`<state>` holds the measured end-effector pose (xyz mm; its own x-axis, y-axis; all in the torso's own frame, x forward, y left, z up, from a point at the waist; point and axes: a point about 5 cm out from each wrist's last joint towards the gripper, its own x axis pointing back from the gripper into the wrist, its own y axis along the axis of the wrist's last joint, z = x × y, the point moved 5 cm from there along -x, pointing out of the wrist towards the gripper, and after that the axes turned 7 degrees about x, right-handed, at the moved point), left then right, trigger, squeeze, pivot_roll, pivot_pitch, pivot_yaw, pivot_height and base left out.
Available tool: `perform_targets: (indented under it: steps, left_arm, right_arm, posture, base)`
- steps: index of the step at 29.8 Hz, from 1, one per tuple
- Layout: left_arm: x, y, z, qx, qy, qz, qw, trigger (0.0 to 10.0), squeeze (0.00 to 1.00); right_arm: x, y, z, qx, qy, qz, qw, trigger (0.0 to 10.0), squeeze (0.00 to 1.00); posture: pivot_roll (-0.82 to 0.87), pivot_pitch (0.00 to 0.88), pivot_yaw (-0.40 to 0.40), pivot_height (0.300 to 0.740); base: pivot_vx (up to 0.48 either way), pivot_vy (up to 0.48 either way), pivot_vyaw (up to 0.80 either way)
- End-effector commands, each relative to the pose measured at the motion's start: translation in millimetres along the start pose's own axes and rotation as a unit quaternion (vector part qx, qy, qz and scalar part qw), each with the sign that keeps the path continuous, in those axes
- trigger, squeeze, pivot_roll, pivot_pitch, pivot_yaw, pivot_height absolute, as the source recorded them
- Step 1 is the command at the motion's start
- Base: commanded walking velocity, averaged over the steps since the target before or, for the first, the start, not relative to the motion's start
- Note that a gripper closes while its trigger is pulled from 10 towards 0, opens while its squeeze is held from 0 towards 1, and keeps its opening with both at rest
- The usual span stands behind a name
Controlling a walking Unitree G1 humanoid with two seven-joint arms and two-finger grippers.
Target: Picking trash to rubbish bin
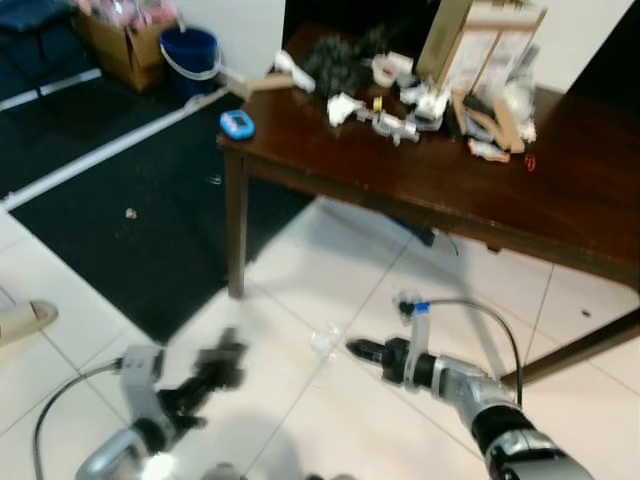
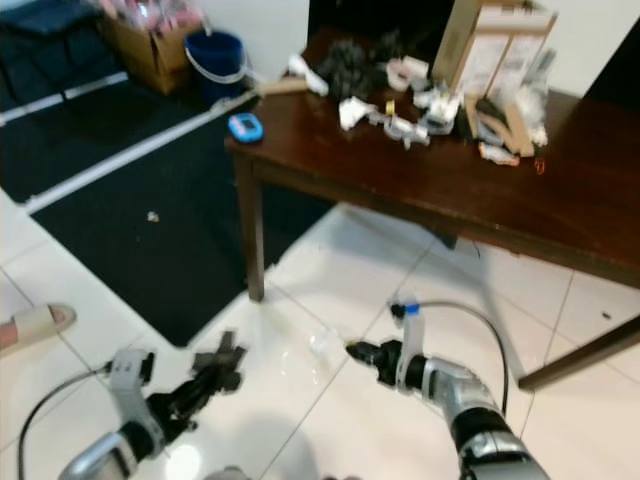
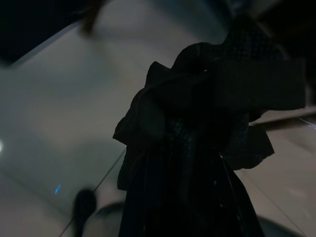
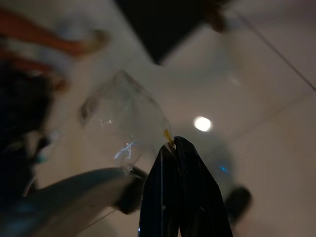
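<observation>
My left gripper is smeared by motion blur; dark crumpled stuff hides its fingers, so I can't judge them.

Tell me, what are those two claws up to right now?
Right claw shut, pinching clear plastic wrapper above the tiles. Left claw shut on a crumpled dark scrap. Blue bucket far off, past the table.

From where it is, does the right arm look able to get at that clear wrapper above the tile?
Yes, it already has. The right gripper hangs low over the white tile with its fingers shut, and the clear wrapper is caught between its tips. The fingers need to stay shut.
</observation>
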<state>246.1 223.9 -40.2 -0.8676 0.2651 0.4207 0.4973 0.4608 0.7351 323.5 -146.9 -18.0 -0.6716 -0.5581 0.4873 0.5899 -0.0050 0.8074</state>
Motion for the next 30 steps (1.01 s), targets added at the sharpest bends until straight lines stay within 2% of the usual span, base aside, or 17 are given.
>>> perform_targets:
  steps: [1, 2, 4, 5, 6, 8, 15, 16, 17, 18, 19, 20, 21, 22, 23, 29, 30]
  left_arm:
    - [14.2, -22, 29.9, 0.021, 0.073, 0.019, 0.997, 10.0, 0.0]
    - [14.2, -22, 29.9, 0.021, 0.073, 0.019, 0.997, 10.0, 0.0]
    - [37.7, -59, 59.6, 0.043, 0.169, 0.059, 0.983, 10.0, 0.0]
    - [45.8, -72, 65.8, 0.052, 0.193, 0.074, 0.977, 10.0, 0.0]
    - [45.8, -72, 65.8, 0.052, 0.193, 0.074, 0.977, 10.0, 0.0]
    - [61.2, -95, 74.4, 0.066, 0.239, 0.101, 0.963, 10.0, 0.0]
    - [61.2, -95, 74.4, 0.066, 0.239, 0.101, 0.963, 10.0, 0.0]
    - [65.9, -101, 76.4, 0.071, 0.253, 0.108, 0.959, 10.0, 0.0]
    - [78.5, -114, 85.5, 0.067, 0.309, 0.126, 0.94, 10.0, 0.0]
    - [78.5, -114, 85.5, 0.067, 0.309, 0.126, 0.94, 10.0, 0.0]
    - [85.5, -118, 91.5, 0.061, 0.348, 0.13, 0.927, 10.0, 0.0]
    - [85.5, -118, 91.5, 0.061, 0.348, 0.13, 0.927, 10.0, 0.0]
    - [89.4, -119, 95.2, 0.056, 0.372, 0.13, 0.917, 10.0, 0.0]
    - [90.7, -118, 97.6, 0.044, 0.386, 0.134, 0.912, 10.0, 0.0]
    - [88.2, -116, 97.5, 0.039, 0.388, 0.132, 0.911, 10.0, 0.0]
    - [66.1, -120, 79.4, -0.01, 0.348, 0.161, 0.923, 10.0, 0.0]
    - [66.1, -120, 79.4, -0.01, 0.348, 0.161, 0.923, 10.0, 0.0]
  right_arm:
    - [9.4, -40, -17.5, -0.034, -0.086, 0.052, 0.994, 10.0, 0.0]
    - [9.4, -40, -17.5, -0.034, -0.086, 0.052, 0.994, 10.0, 0.0]
    - [21.7, -79, -27.6, -0.081, -0.167, 0.087, 0.979, 10.0, 0.0]
    - [26.1, -90, -29.7, -0.095, -0.19, 0.095, 0.973, 10.0, 0.0]
    - [26.1, -90, -29.7, -0.095, -0.19, 0.095, 0.973, 10.0, 0.0]
    - [35.4, -112, -31.7, -0.127, -0.23, 0.113, 0.958, 10.0, 0.0]
    - [35.4, -112, -31.7, -0.127, -0.23, 0.113, 0.958, 10.0, 0.0]
    - [38.8, -120, -32.1, -0.134, -0.243, 0.121, 0.953, 10.0, 0.0]
    - [46.2, -143, -26.6, -0.122, -0.255, 0.164, 0.945, 10.0, 0.0]
    - [46.2, -143, -26.6, -0.122, -0.255, 0.164, 0.945, 10.0, 0.0]
    - [50.7, -159, -20.2, -0.089, -0.25, 0.205, 0.942, 10.0, 0.0]
    - [50.7, -159, -20.2, -0.089, -0.25, 0.205, 0.942, 10.0, 0.0]
    - [52.2, -168, -14.4, -0.059, -0.236, 0.234, 0.941, 10.0, 0.0]
    - [52.7, -172, -11.2, -0.039, -0.226, 0.249, 0.941, 10.0, 0.0]
    - [52.2, -171, -11.6, -0.031, -0.225, 0.25, 0.941, 10.0, 0.0]
    - [56.5, -159, -28.0, -0.03, -0.257, 0.235, 0.937, 10.0, 0.0]
    - [56.5, -159, -28.0, -0.03, -0.257, 0.235, 0.937, 10.0, 0.0]
  posture:
    - [0.23, 0.141, -0.106, 0.74]
    - [0.23, 0.141, -0.106, 0.74]
    - [0.23, 0.139, -0.106, 0.74]
    - [0.23, 0.139, -0.106, 0.74]
    - [0.23, 0.139, -0.106, 0.74]
    - [0.23, 0.13, -0.104, 0.74]
    - [0.23, 0.13, -0.104, 0.74]
    - [0.23, 0.13, -0.104, 0.74]
    - [0.24, 0.118, -0.126, 0.74]
    - [0.24, 0.118, -0.126, 0.74]
    - [0.23, 0.118, -0.13, 0.74]
    - [0.23, 0.118, -0.13, 0.74]
    - [0.23, 0.114, -0.132, 0.74]
    - [0.22, 0.109, -0.135, 0.74]
    - [0.22, 0.114, -0.137, 0.74]
    - [0.18, 0.079, -0.133, 0.74]
    - [0.18, 0.079, -0.133, 0.74]
  base:
    - [0.0, 0.0, 0.0]
    - [0.0, 0.0, 0.0]
    - [0.0, 0.0, 0.0]
    - [0.0, 0.0, 0.0]
    - [0.0, 0.0, 0.0]
    - [0.0, 0.0, 0.0]
    - [0.0, 0.0, 0.0]
    - [0.0, 0.0, 0.0]
    - [0.0, 0.0, 0.0]
    - [0.0, 0.0, 0.0]
    - [0.0, 0.0, -0.45]
    - [0.0, 0.0, -0.45]
    - [0.0, 0.0, -0.8]
    - [0.0, 0.0, -0.8]
    - [0.0, 0.0, -0.8]
    - [0.0, 0.0, -0.8]
    - [0.0, 0.0, -0.8]
